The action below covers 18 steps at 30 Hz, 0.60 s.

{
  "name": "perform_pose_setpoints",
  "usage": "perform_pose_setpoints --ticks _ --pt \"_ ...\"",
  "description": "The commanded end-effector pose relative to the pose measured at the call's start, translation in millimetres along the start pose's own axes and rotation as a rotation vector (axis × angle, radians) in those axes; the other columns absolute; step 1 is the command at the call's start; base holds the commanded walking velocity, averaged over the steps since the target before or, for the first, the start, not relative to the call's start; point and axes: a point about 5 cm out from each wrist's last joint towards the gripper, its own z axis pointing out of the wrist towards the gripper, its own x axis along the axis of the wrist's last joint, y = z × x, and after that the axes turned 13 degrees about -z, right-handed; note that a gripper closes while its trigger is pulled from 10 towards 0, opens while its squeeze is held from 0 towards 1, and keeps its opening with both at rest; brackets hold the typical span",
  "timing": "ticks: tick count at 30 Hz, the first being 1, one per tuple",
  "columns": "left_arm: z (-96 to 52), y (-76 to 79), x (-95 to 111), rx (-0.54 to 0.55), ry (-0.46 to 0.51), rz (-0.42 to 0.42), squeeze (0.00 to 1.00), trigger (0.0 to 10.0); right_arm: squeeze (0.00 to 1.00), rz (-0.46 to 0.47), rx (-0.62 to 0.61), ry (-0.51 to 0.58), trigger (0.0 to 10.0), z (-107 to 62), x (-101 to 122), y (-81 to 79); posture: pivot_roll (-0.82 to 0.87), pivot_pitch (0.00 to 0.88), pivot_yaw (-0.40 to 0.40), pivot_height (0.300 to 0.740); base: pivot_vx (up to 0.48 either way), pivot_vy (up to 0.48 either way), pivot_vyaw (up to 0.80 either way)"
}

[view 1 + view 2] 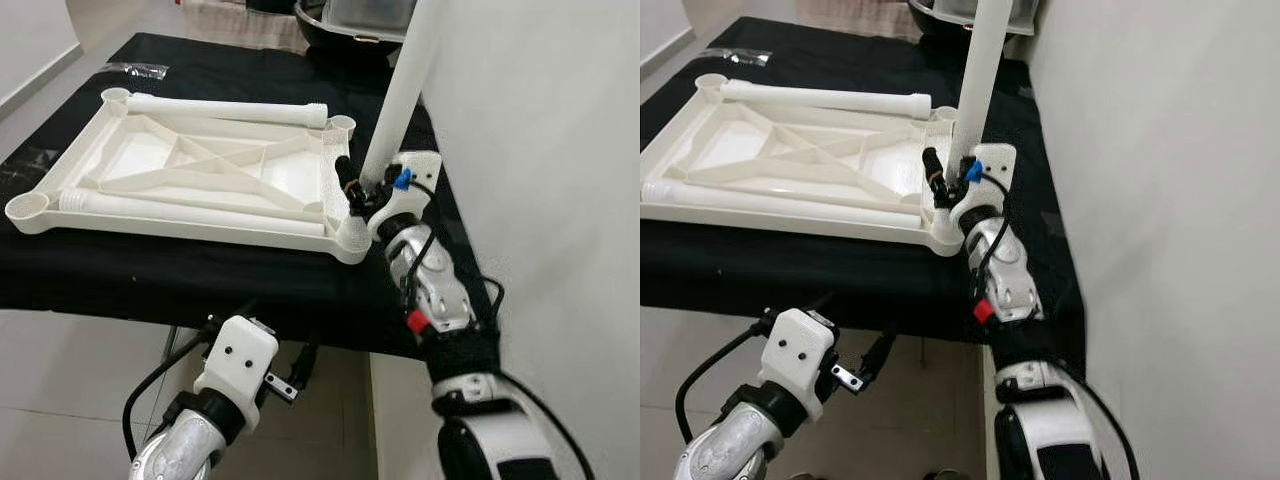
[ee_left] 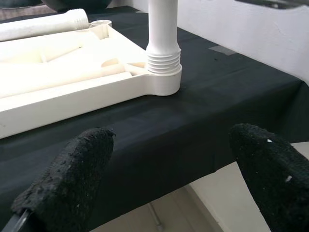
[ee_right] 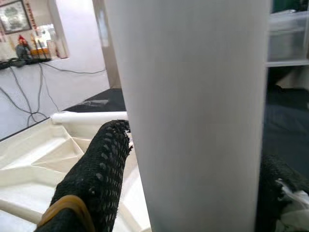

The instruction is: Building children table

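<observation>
Note that your right gripper [image 1: 362, 190] is open around the upright table leg [image 1: 405, 85], its threaded end seated axis-vertical in the tabletop's [image 1: 180, 165] near-right corner socket [image 1: 352, 238].

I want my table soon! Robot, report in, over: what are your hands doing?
Right gripper open around upright leg, seated in tabletop corner socket. Left gripper open, low before the table edge. Two more legs lie loose on tabletop.

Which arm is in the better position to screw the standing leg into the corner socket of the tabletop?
The right. The right gripper is already open around the upright leg just above the corner socket. The left gripper hangs open in front of the table's edge, holding nothing.
</observation>
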Motion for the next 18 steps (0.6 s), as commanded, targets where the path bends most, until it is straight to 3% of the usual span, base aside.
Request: perform_pose_setpoints --ticks 1,8,10,18 --pt "-0.5 2.2 -1.7 -0.008 -0.006 -0.001 0.00 10.0 0.00 -0.024 0.026 0.000 10.0 2.1 -2.3 2.2 0.12 0.111 -0.149 0.740 0.000 0.000 0.00" --pt "-0.5 3.4 -1.0 -0.014 -0.004 0.000 0.00 10.0 0.00 -0.031 0.133 -0.013 10.0 7.2 -3.9 6.0 0.12 0.120 -0.156 0.740 0.000 0.000 0.00" --pt "-1.2 4.5 -1.0 -0.018 -0.005 0.003 0.00 10.0 0.00 -0.017 0.245 -0.037 10.0 9.8 -7.1 11.6 0.13 0.127 -0.161 0.740 0.000 0.000 0.00" --pt "-3.3 6.2 -1.6 -0.024 -0.012 0.007 0.00 10.0 0.00 -0.046 0.340 -0.064 10.0 13.0 -5.3 28.9 0.13 0.134 -0.161 0.740 0.000 0.000 0.00"
